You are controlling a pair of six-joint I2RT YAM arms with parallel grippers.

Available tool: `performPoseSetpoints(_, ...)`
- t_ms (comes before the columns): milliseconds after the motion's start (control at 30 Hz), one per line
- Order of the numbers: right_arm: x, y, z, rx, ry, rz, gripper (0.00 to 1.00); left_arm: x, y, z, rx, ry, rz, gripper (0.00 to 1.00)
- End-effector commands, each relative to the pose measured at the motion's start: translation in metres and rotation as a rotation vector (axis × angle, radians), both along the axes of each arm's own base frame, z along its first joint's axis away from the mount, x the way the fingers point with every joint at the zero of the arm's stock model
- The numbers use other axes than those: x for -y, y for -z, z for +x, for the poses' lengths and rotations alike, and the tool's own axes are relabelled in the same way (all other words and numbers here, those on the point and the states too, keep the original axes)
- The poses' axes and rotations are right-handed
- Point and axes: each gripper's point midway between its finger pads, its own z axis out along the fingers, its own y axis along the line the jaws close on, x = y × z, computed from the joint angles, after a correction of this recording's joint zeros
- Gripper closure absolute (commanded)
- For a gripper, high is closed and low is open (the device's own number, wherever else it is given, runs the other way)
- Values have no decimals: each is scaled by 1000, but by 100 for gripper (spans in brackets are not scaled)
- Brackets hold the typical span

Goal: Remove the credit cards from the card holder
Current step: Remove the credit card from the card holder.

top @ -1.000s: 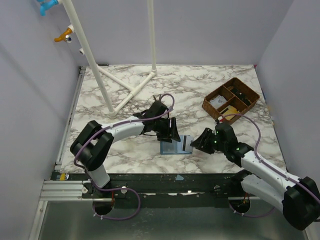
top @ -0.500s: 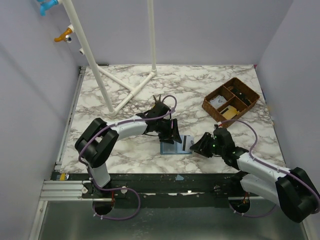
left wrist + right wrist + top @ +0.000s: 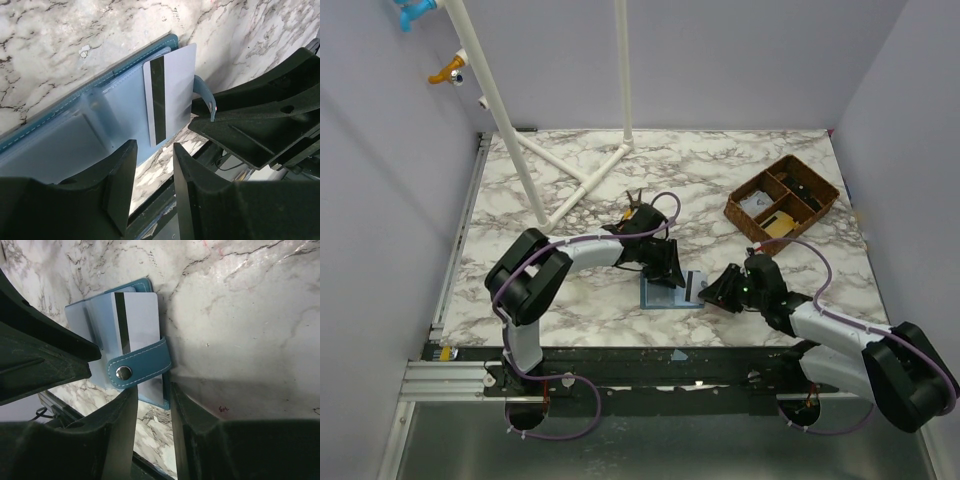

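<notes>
Lower centre, top view: card holder [image 3: 665,293] lies open, flat on table [image 3: 570,310].
Card [image 3: 141,325]: half out, long edge facing R gripper [image 3: 152,395].
R gripper: jaws apart, nothing pinched; nearer arm, so I'd pull w/ it.
L gripper [image 3: 154,150]: jaws apart, empty, at holder's edge.
In the way: snap strap [image 3: 137,367] across card.
Tray [image 3: 782,197]: upper right, well apart.

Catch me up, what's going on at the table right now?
Both arms are on the blue card holder, lying open on the marble table near the front edge. A pale card with a black stripe sticks partway out of its pocket toward the right arm. The left tool sits over the holder with jaws apart. The right tool has the card's end between its jaws, beside the snap strap; whether it grips the card I can't tell. No card is fully out.
</notes>
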Motion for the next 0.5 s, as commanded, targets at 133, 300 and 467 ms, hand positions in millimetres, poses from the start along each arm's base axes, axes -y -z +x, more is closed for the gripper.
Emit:
performPoseSetpoints(133,-4,-2,5,13,-4,17,67,10,7,-2,-17,27,-12,68)
performPoseSetpoints(300,-6,-6,6,16,-7,26,71,11,12,-5,-26,29,1,76)
performPoseSetpoints(467,-7,-8,6,17,-7,33,75,13,12,-6,-24,34,8,81)
